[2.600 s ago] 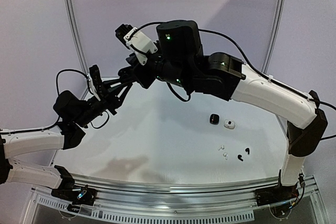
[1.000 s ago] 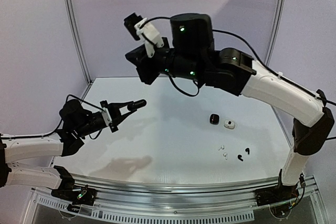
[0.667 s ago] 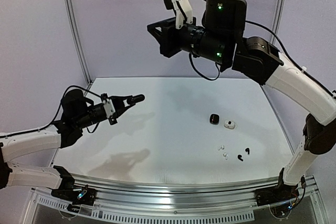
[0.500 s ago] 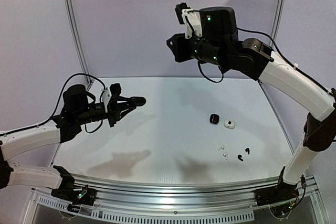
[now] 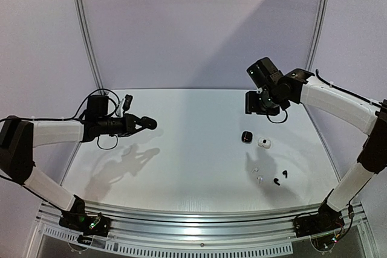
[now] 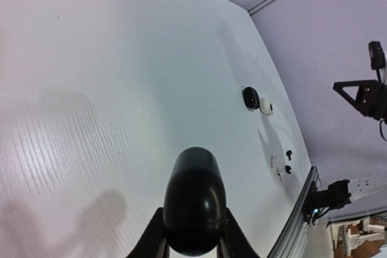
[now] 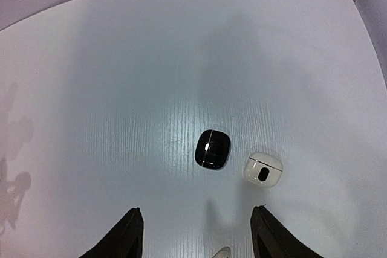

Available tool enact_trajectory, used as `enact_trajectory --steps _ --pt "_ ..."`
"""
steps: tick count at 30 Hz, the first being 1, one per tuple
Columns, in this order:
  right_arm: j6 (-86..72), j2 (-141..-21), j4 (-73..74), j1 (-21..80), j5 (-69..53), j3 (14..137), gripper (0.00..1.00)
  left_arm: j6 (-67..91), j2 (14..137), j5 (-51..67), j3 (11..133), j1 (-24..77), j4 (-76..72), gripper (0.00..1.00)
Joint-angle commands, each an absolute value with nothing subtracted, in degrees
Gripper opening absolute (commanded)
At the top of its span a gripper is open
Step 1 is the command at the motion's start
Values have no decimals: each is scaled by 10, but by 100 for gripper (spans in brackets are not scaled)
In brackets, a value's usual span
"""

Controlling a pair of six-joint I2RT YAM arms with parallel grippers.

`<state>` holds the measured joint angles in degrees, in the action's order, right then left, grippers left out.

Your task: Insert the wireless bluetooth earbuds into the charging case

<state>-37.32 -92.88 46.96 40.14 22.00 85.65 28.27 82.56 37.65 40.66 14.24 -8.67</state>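
The right gripper (image 5: 255, 106) hangs above the far right part of the table (image 5: 181, 161) with its jaws spread and nothing between them; in its wrist view the two fingers frame bare surface (image 7: 195, 209). Just ahead of them lie the closed black case (image 7: 213, 148) and, beside it but apart, the closed white case (image 7: 263, 168). The earbuds (image 5: 269, 176) sit in a loose cluster nearer the table's front edge than the cases, two white to the left and two black to the right, all apart from one another. From this gripper they lie back toward the robot's own base, past the cases, and almost out of its wrist view: only a pale tip shows at the bottom edge. They are too small to tell how their stems point. The left gripper (image 5: 145, 124) is far across the table, pinching a dark pebble-shaped case (image 6: 195, 200), well apart from the cluster. The right arm is plainly the nearer, so I judge the coming move to be its own: descend on the black case
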Motion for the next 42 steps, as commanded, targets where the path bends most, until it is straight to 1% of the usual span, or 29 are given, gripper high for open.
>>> enact_trajectory --steps 1,5,9,14,15,17,19,22,24,26,29,33,39,41,42 --pt "-390 -952 494 366 177 849 61 387 876 386 442 127 -78 0" --pt "-367 -996 474 341 151 856 62 432 932 403 451 129 -101 0" --pt "-354 -1049 447 335 119 869 62 468 965 403 426 136 -140 0" --pt "-340 -1114 462 333 102 908 62 496 1009 394 409 140 -187 0" --pt "-337 -1123 466 331 104 916 64 497 1016 388 409 141 -197 0" --pt "-334 -1143 475 329 107 927 73 502 1029 374 407 144 -214 0" --pt "-332 -1161 478 327 102 936 75 498 1039 357 400 150 -219 6" --pt "-336 -1175 479 326 105 942 75 454 1047 311 385 162 -222 19" --pt "-341 -1182 479 324 107 944 75 417 1048 243 385 172 -180 29" --pt "-347 -1189 475 318 102 944 74 416 1047 197 372 173 -162 37" --pt "-356 -1196 470 312 96 943 73 421 1042 194 355 174 -169 45" --pt "-359 -1208 464 307 91 945 73 415 1033 177 355 180 -173 59" --pt "-368 -1222 458 298 85 945 72 395 1009 168 374 181 -114 72" --pt "-369 -1228 452 297 84 945 72 391 998 177 371 181 -109 81" --pt "-370 -1231 447 297 83 945 72 390 991 174 369 182 -108 89"
